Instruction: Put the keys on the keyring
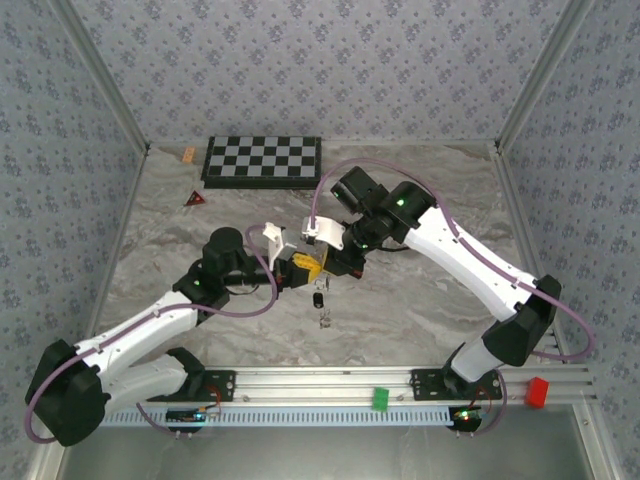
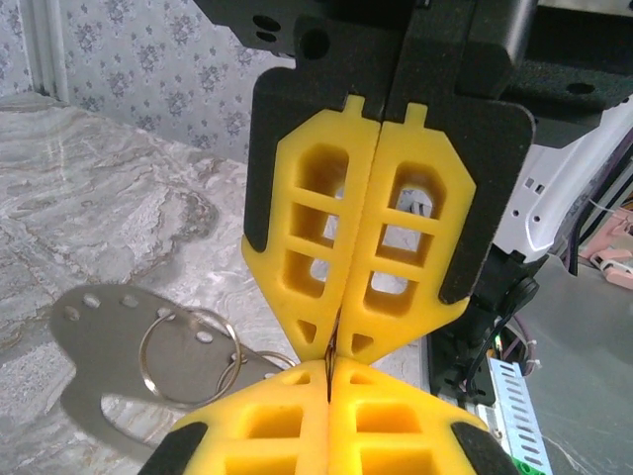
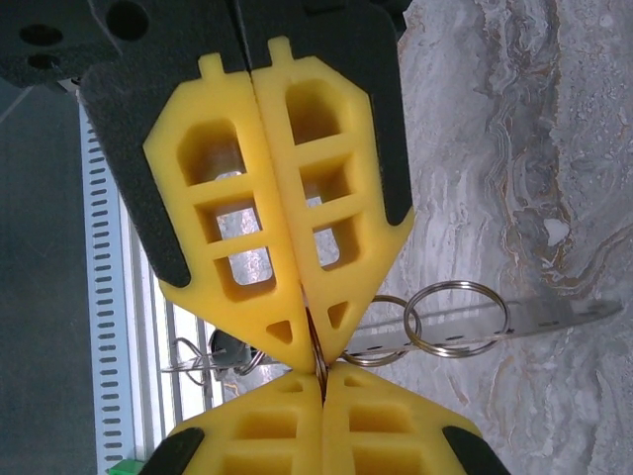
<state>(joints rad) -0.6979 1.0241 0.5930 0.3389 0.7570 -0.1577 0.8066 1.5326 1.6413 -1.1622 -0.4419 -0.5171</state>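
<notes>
Top external view: nearest the arm bases, a slotted aluminium rail [image 1: 330, 385] is seen along the table edge, with a green block [image 1: 380, 398] and a red block [image 1: 538, 392] set on it. Beyond it, a grey-veined marble tabletop [image 1: 420, 310] is spread out. Over its middle the left gripper [image 1: 303, 268] and the right gripper [image 1: 328, 264] are positioned tip to tip. In both wrist views each pair of yellow fingers is seen pressed fully together, and the keyring [image 3: 317, 348], a thin wire loop, is pinched at the seam where the four tips meet. Two further split rings [image 3: 455, 317] and a flat grey strip with holes [image 3: 554, 315] are seen just beside it. The keys [image 1: 320, 302] are seen hanging just beside the closed tips. Farther back, a small red triangle [image 1: 195, 198] and a checkerboard [image 1: 262, 160] are laid near the rear wall. The table is enclosed by walls [image 1: 300, 60] papered in a pale floral pattern.
</notes>
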